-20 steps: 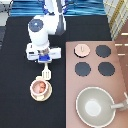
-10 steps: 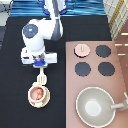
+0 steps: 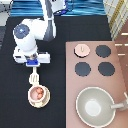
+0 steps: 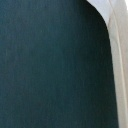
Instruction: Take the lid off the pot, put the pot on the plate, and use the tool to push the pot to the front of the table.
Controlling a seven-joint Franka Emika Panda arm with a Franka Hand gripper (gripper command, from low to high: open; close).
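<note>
We see the lid (image 3: 82, 49) off, the pot (image 3: 38, 94) on the plate (image 3: 31, 103); our pincer (image 3: 33, 66) pinches the tool (image 3: 34, 77) on the table (image 3: 15, 95).

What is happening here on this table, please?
A robot arm works at a black table beside a stove. The lid is already off and lies on the stove's burner in the corner toward the exterior view's top left. The pot sits uncovered on the plate. The gripper holds the tool, a spatula whose head is close to the pot's rim on the side toward the view's top. A large sink is beside the burners, untouched.
</note>
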